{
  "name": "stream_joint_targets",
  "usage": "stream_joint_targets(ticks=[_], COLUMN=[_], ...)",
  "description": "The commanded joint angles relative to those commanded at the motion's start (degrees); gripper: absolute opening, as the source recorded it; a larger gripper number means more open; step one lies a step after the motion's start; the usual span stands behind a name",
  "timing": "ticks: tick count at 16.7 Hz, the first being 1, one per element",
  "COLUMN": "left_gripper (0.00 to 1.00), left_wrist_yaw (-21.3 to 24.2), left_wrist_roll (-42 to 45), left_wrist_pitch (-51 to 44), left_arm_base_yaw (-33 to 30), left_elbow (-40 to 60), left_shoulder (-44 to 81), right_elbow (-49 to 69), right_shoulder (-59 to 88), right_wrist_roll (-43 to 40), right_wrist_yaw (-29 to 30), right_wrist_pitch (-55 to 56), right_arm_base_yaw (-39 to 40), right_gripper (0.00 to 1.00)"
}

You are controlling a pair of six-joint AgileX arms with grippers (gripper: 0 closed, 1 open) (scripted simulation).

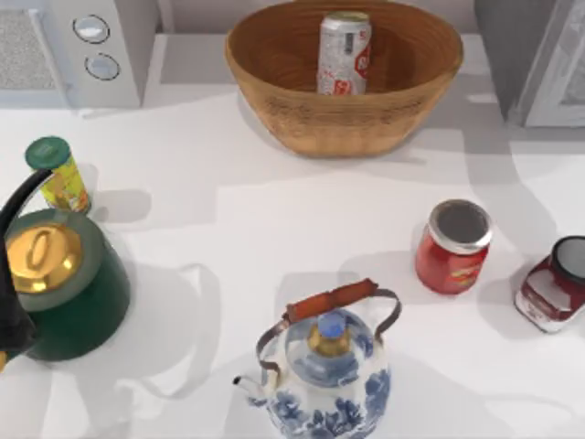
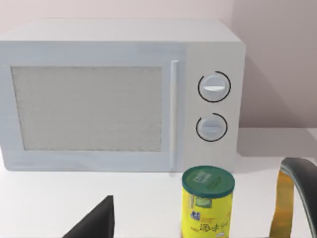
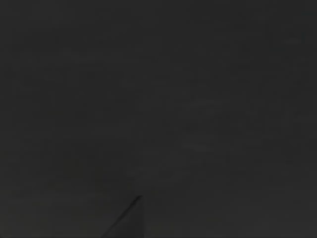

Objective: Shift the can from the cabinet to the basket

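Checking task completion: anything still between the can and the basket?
Nothing visible. The can already stands upright inside the basket, clear of the cabinet at the table's far right. The right wrist view is dark.

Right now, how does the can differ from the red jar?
The can is slim, silver-white with red marks; the red jar is squat, with a red body and a silver lid. The can stands inside the basket at the table's back; the red jar stands on the bare table, right of centre. Both are upright cylinders, with no tool on them.
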Motion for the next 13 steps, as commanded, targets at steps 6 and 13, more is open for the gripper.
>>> stream_joint_targets(ticks=[6,13], left_gripper=[1.0,1.0], left_wrist_yaw=[0.0,0.0], left_wrist_roll=[0.0,0.0], left_wrist_pitch=[0.0,0.0], left_arm_base_yaw=[0.0,0.0], left_elbow=[0.0,0.0], left_shoulder=[0.0,0.0], right_elbow=[3.7,-2.3], right_shoulder=[5.3,-0.2], right_wrist_roll=[0.1,-0.1], right_wrist_yaw=[-3.0,-3.8], right_wrist_pitch=[1.7,2.6], right_arm_base_yaw=[-3.0,-3.7], right_gripper=[1.0,1.0])
